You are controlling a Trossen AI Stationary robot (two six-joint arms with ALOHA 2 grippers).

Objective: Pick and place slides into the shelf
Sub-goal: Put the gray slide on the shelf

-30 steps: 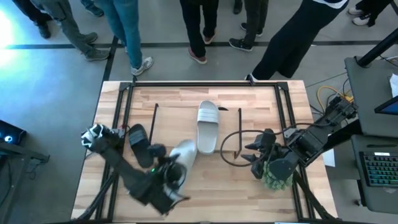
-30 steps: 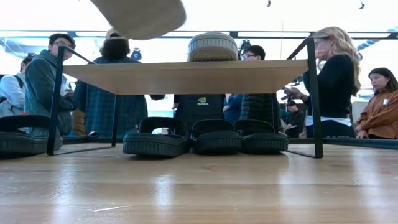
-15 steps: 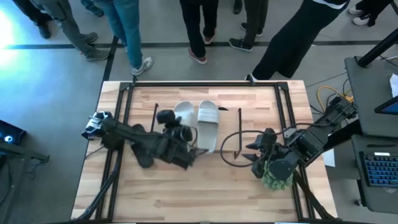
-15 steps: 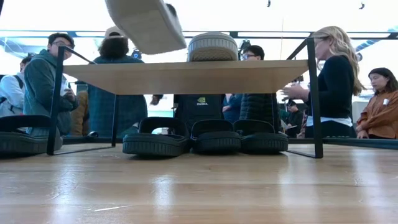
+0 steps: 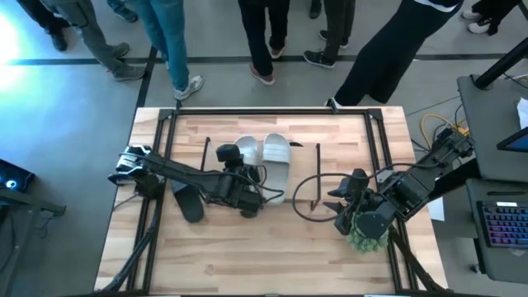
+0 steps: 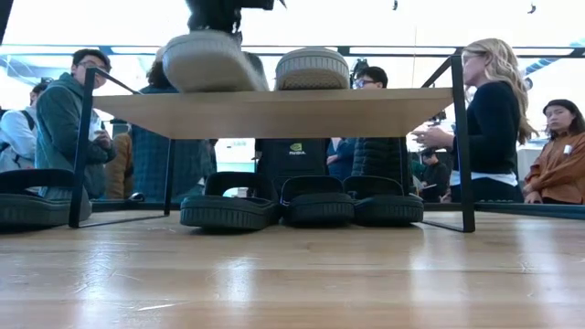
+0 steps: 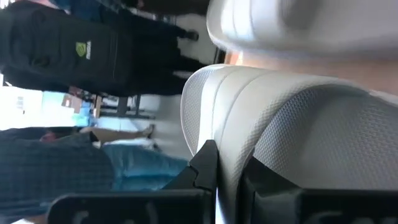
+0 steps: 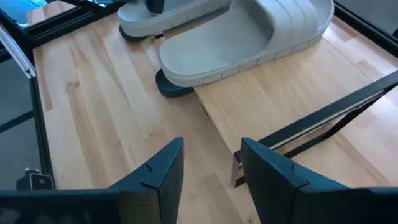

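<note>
My left gripper is over the shelf, shut on a pale slide. That slide sits low at the top board's left part, beside the second pale slide, which rests sole-down on the board. Three black slides stand in a row under the shelf. Another black slide lies on the table left of the shelf. My right gripper is open, high at the shelf's right end, touching nothing. My left gripper pinches the pale slide's ribbed strap between its two fingers. It comes mostly from the side. The slide is nearly level, with its sole at the shelf's top board; whether it rests there I cannot tell.
The shelf's thin black legs stand at its ends. A black cable loop hangs from the right arm. People stand beyond the far edge. Bare wood shows on the table's near side.
My left gripper carried the pale slide from the table's near side toward the far edge, over the shelf. It then lowered it beside the other pale slide. The slide went from steeply tilted to nearly level. My right arm kept still.
</note>
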